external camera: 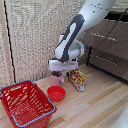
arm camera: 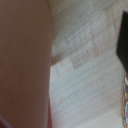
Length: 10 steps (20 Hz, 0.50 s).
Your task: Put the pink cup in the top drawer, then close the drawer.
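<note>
Tool [external camera: 59,71] sits right down on the pink mug [external camera: 56,79] - can't tell if it's clenched. Red bowl [external camera: 56,93] and snack box [external camera: 77,80] crowd it - the surface [external camera: 95,107] toward the dresser [external camera: 107,45] looks open.

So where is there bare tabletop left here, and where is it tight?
Bare wood lies on the exterior view's right, between the patterned box and the dresser, and along the near edge past the red bowl. It is crowded around the pink mug, under the gripper, with the red basket close by.

Both views low-res and soft, even bright diffuse light, faint shadows on bench [external camera: 100,107], wrist view heavily blurred, close pink surface out of focus
</note>
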### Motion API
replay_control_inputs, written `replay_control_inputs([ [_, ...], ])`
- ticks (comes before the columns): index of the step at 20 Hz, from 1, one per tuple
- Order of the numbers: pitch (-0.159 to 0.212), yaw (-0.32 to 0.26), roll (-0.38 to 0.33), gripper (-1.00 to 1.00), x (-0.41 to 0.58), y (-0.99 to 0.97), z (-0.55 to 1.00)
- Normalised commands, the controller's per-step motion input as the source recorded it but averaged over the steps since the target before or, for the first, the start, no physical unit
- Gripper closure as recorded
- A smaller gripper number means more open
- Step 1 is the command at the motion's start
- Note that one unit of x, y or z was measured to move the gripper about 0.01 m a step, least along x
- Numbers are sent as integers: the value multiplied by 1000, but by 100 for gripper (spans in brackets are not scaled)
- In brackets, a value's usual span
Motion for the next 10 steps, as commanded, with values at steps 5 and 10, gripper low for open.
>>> replay_control_inputs([
  [5,4,0,-43,100,14,110,-93],
  [10,45,-86,-44,100,165,203,-35],
])
